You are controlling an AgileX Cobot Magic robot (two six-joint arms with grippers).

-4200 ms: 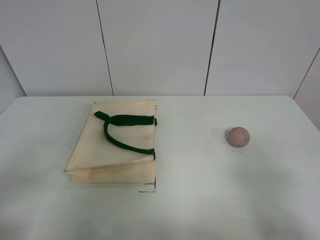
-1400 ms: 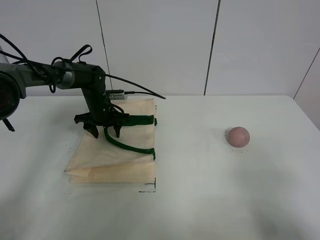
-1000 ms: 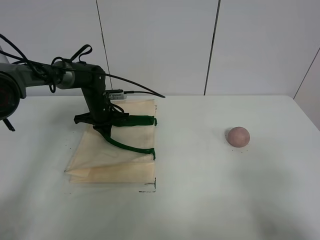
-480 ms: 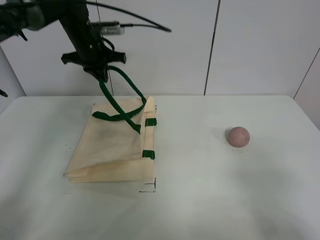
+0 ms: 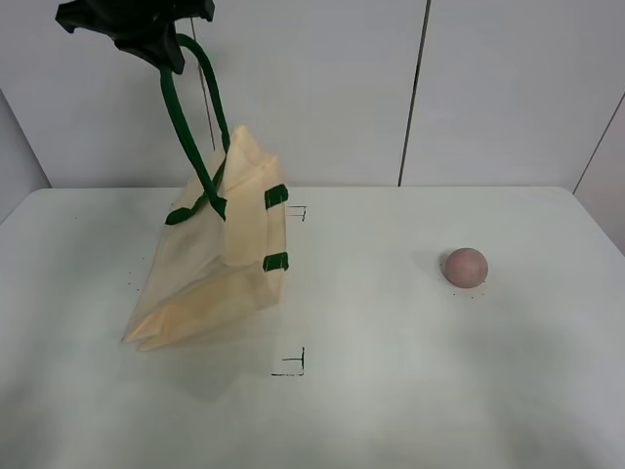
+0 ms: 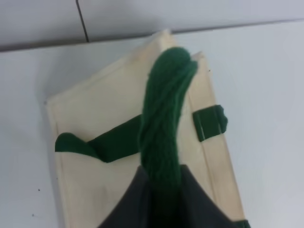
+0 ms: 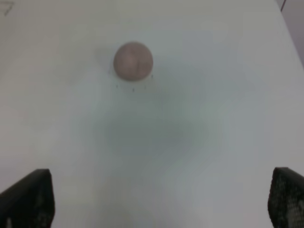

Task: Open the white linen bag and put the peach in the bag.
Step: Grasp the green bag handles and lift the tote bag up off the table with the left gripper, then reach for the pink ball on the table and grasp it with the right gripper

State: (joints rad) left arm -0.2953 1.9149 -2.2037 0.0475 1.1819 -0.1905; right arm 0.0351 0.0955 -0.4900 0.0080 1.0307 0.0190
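A white table before a panelled wall bears a black corner mark near the white linen bag, whose middle the green handle hides in the left wrist view. The left gripper, high over the table's left side, is clamped on that handle, the bag hanging tilted beneath with its bottom edge on the table. The peach rests well right of the bag, ahead of the right gripper, whose fingers are wide apart and hold nothing.
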